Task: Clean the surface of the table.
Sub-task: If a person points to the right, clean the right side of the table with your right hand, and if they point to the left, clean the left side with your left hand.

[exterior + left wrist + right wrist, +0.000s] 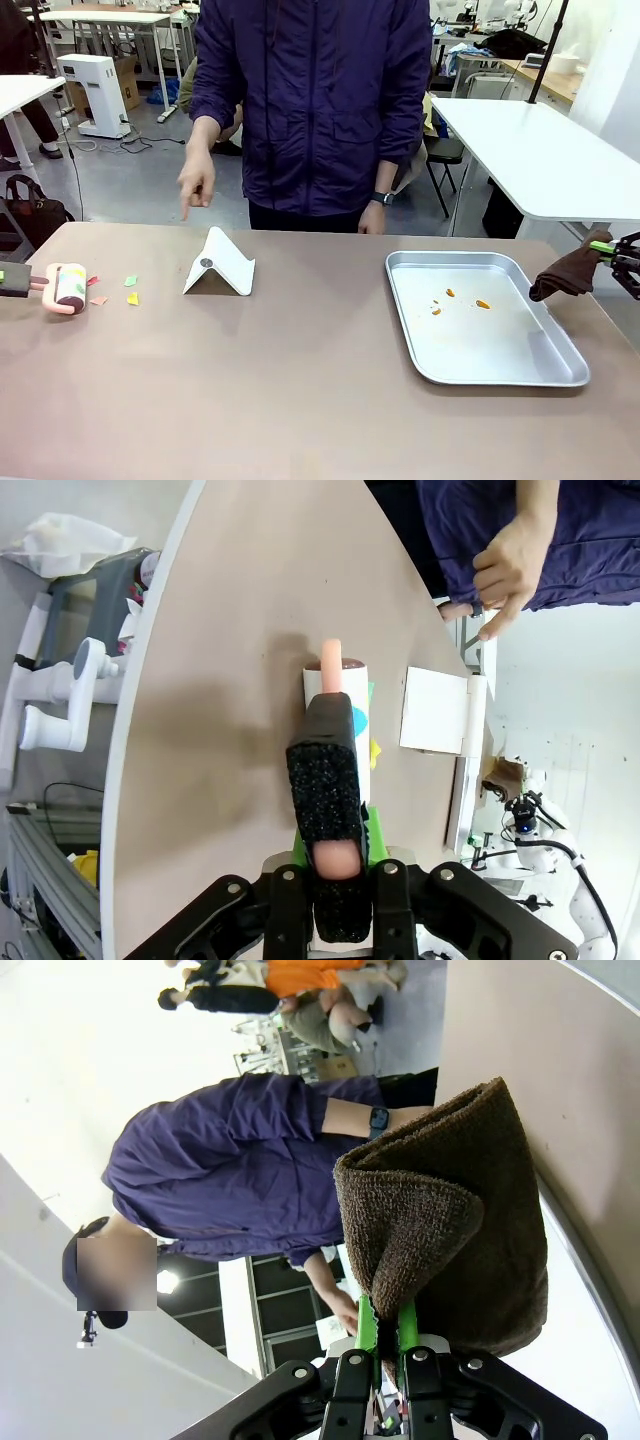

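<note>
Left gripper [335, 810]: pressed tight on the pink handle of a lint roller [70, 287], whose drum lies just past my fingertips. Coloured paper scraps [131, 282]: just beyond the drum. Right gripper [385, 1330]: pinching a brown cloth [568, 273], which droops ahead of my fingers, near the silver tray [497, 381]. Table [300, 400]: tan top below my left gripper, stretching across to my right one.

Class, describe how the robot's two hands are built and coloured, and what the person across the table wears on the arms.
The robot's left hand has a black bolted body, a rough black finger pad and bright green trim. Its right hand shows black linkages with silver bolts and slim green fingers. The person wears dark purple jacket sleeves and a dark wristwatch.
</note>
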Controlling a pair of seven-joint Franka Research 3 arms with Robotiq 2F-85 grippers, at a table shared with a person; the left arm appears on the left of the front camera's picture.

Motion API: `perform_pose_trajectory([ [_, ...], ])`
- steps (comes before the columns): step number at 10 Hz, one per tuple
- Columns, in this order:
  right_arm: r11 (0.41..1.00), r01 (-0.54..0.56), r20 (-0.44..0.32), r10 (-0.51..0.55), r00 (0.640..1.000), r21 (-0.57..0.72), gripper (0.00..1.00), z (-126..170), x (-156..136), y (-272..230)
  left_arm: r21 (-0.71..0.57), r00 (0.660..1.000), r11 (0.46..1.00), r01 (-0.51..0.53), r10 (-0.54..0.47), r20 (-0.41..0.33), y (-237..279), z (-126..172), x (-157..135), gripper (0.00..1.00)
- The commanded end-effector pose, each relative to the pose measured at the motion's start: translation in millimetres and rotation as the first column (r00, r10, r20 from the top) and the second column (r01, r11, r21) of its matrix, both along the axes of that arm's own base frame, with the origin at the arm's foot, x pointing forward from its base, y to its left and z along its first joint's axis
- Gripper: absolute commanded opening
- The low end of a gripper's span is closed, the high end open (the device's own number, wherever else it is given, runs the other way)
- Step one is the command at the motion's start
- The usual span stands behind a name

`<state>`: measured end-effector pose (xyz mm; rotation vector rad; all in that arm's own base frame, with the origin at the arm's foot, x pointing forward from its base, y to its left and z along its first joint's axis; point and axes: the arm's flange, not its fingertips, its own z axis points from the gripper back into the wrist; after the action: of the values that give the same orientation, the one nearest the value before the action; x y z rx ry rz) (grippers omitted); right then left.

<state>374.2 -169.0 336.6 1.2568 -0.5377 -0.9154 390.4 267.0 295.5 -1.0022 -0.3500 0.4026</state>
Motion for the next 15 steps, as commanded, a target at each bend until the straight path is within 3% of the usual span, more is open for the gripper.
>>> perform_pose_trajectory([
  [1,1.0,-0.009,-0.003,0.009,1.0,0.011,0.0,2.5,-0.9,-1.7,0.042,0.996,0.998,-0.044,0.047,-0.07,-17.4,-21.3,16.2,0.21],
  [10,1.0,-0.009,-0.003,0.009,1.0,0.011,0.0,2.5,-0.9,-1.7,0.084,0.974,0.987,0.138,-0.12,-0.19,-120.2,-40.2,48.0,0.21],
  [12,1.0,-0.009,-0.003,0.009,1.0,0.011,0.0,2.5,-0.9,-1.7,0.077,0.976,0.988,0.137,-0.121,-0.181,-134.2,-38.3,57.0,0.21],
  [15,1.0,-0.009,-0.003,0.009,1.0,0.011,0.0,2.5,-0.9,-1.7,-0.022,0.982,0.987,0.16,-0.162,-0.095,-132.9,-11.1,46.6,0.21],
])
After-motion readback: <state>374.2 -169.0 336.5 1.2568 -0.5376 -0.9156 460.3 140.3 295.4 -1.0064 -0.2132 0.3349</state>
